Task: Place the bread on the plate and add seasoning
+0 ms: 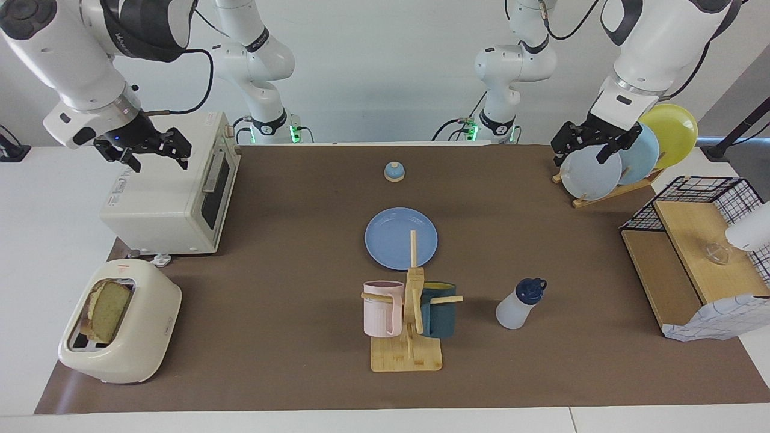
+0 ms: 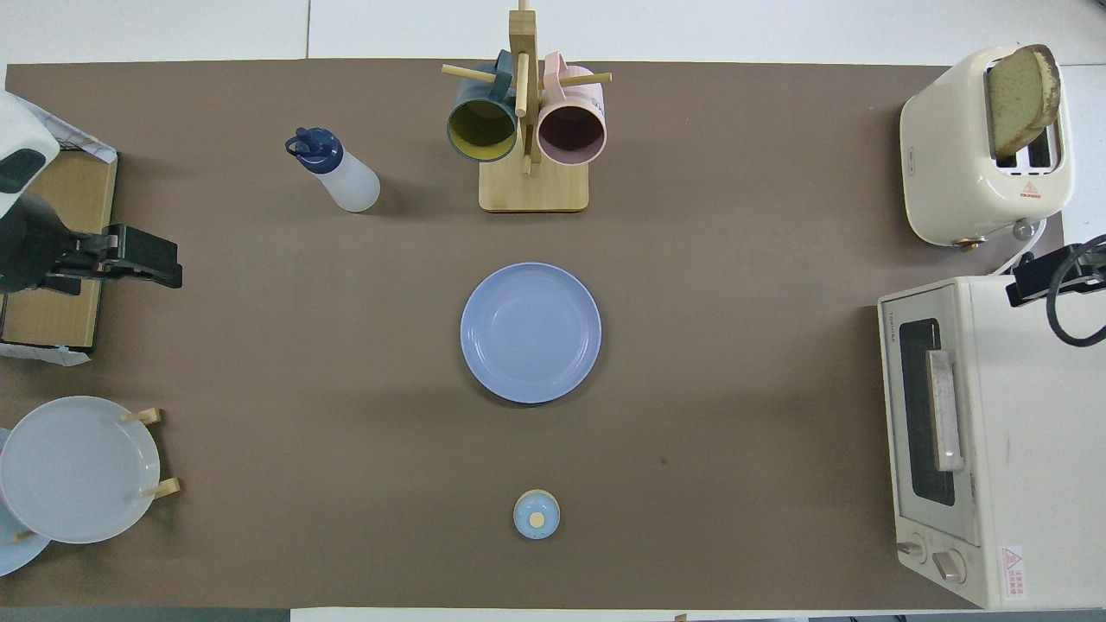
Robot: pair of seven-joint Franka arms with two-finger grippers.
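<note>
The bread [image 1: 108, 310] stands upright in a slot of the cream toaster [image 1: 141, 337] at the right arm's end of the table; it also shows in the overhead view [image 2: 1024, 95]. The blue plate [image 1: 401, 239] lies flat and bare at the table's middle [image 2: 530, 333]. The seasoning bottle [image 1: 520, 304], white with a navy cap, stands farther from the robots than the plate, toward the left arm's end [image 2: 337, 173]. My right gripper [image 1: 155, 157] is open and empty above the toaster oven [image 2: 1024, 289]. My left gripper [image 1: 582, 157] is open and empty near the wire shelf.
A white toaster oven [image 1: 168, 198] stands nearer to the robots than the toaster. A wooden mug rack [image 1: 409, 319] with a pink and a teal mug stands beside the bottle. A small bell [image 1: 394, 172] sits nearer to the robots than the plate. A plate rack [image 1: 625, 162] and a wire shelf [image 1: 692, 252] stand at the left arm's end.
</note>
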